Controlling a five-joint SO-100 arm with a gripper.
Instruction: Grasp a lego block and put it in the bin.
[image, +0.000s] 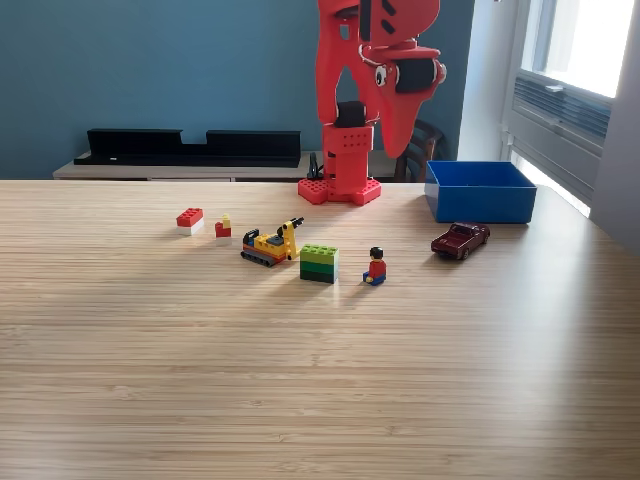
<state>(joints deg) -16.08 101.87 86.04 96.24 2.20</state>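
So the red arm (365, 100) sits at the top middle of the frame, base planted on the far edge of the wooden surface (300, 380), folded up on itself with the fingers (405, 135) hanging point-down above the surface, not touching anything. From this angle the two halves look pressed together into one tapering wedge, but honestly I can't tell for sure whether they're clenched or slightly released. Nothing is between them as far as I can see.

The blue bin (480, 190) is at the upper right, just to the right of the arm's base, open top, looks like nothing's in it from what shows of the inside. A dark red toy car (460, 240) is parked just in front of it.

The blocks are strung across the middle of the frame: a green lego block (319, 263) stacked three-tone near the centre, a little figure (376, 266) with a red top just to its right, a yellow toy digger (272, 245) to its left, then a tiny red and yellow piece (223, 229), and a red and white brick (189, 220) furthest left. All are well apart from the bin.

A long black tray (190, 147) sits on a shelf behind, upper left, against the blue wall.
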